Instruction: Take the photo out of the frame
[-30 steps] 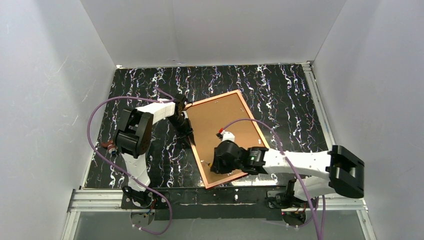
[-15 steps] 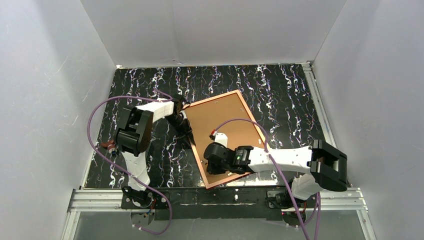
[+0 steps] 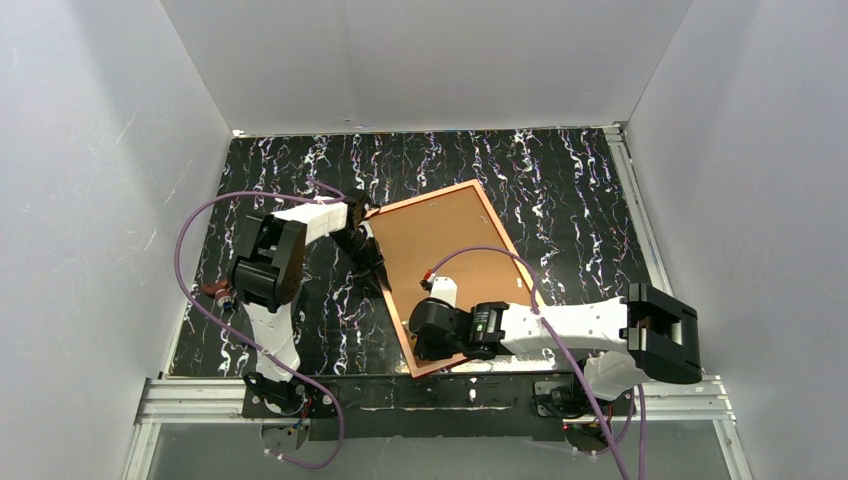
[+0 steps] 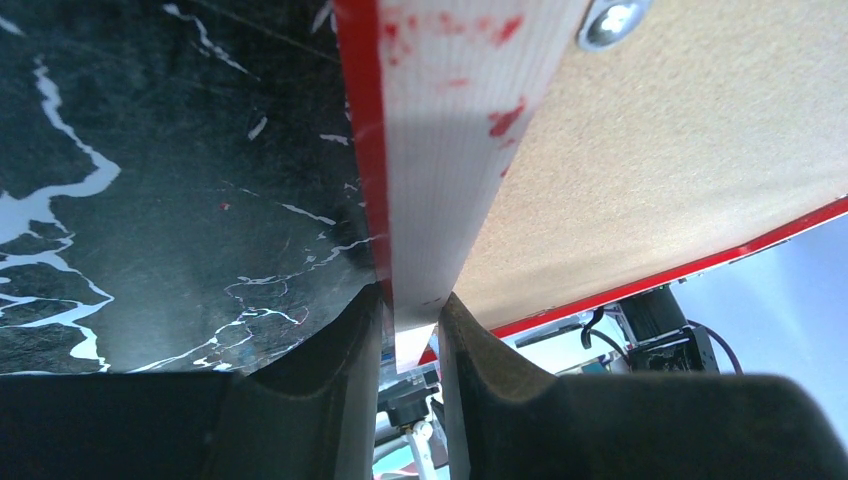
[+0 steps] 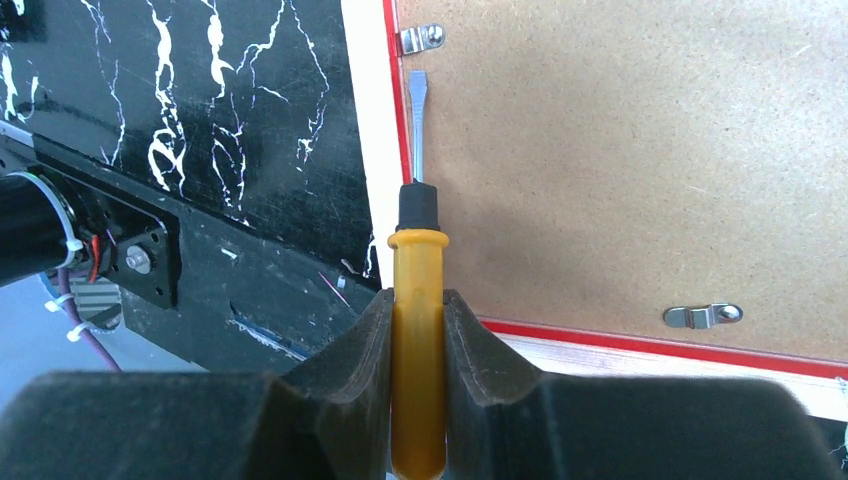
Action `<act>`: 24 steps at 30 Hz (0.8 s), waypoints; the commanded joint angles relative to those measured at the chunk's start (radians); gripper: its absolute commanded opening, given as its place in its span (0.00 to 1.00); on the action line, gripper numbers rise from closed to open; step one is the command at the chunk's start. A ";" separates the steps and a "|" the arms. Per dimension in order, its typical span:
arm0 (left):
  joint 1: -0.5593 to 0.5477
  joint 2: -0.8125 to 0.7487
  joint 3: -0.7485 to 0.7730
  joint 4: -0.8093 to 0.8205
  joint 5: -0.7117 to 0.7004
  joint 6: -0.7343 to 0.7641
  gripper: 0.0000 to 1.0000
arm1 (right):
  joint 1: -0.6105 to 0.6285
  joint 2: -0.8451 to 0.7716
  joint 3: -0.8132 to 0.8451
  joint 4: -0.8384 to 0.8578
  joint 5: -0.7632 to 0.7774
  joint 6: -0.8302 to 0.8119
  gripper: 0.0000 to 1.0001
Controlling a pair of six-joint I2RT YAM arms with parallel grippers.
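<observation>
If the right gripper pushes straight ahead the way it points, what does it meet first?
Probably the metal clip at the frame rim, just ahead of the screwdriver held by the right gripper. Depth is unclear; the tip may touch the backing board first.

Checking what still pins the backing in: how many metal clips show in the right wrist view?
2. One silver metal clip is at the thin red frame's left rim, beyond the yellow-handled screwdriver's tip; the other is by its bottom rim. More may lie outside this view.
</observation>
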State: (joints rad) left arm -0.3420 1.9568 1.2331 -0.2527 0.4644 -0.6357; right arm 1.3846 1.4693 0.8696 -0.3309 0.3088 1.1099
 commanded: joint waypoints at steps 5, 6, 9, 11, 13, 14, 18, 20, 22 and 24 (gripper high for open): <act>0.005 0.016 -0.012 -0.121 0.026 -0.023 0.00 | 0.007 0.004 0.006 0.036 0.009 0.001 0.01; 0.006 0.015 -0.013 -0.119 0.026 -0.024 0.00 | 0.007 0.014 0.017 0.036 0.007 -0.010 0.01; 0.006 0.015 -0.018 -0.114 0.029 -0.030 0.00 | 0.007 0.040 0.051 0.023 0.010 -0.027 0.01; 0.007 0.017 -0.028 -0.107 0.035 -0.042 0.00 | 0.007 0.048 0.059 0.022 0.027 -0.029 0.01; 0.006 0.016 -0.045 -0.090 0.046 -0.060 0.00 | 0.005 0.059 0.070 0.025 0.048 -0.040 0.01; 0.007 0.016 -0.057 -0.081 0.052 -0.070 0.00 | 0.003 0.066 0.077 0.026 0.056 -0.045 0.01; 0.007 0.015 -0.076 -0.066 0.067 -0.088 0.00 | -0.010 0.096 0.106 0.001 0.111 -0.041 0.01; 0.007 0.013 -0.081 -0.064 0.067 -0.090 0.00 | -0.022 0.098 0.114 -0.003 0.136 -0.041 0.01; 0.007 0.010 -0.088 -0.059 0.067 -0.093 0.00 | -0.033 0.092 0.113 0.013 0.154 -0.041 0.01; 0.007 0.012 -0.091 -0.059 0.073 -0.095 0.00 | -0.044 0.084 0.100 0.050 0.166 -0.043 0.01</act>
State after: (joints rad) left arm -0.3271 1.9480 1.1984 -0.2157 0.5014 -0.6769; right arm 1.3869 1.5532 0.9394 -0.3664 0.3202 1.0706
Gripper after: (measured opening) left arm 0.223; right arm 0.269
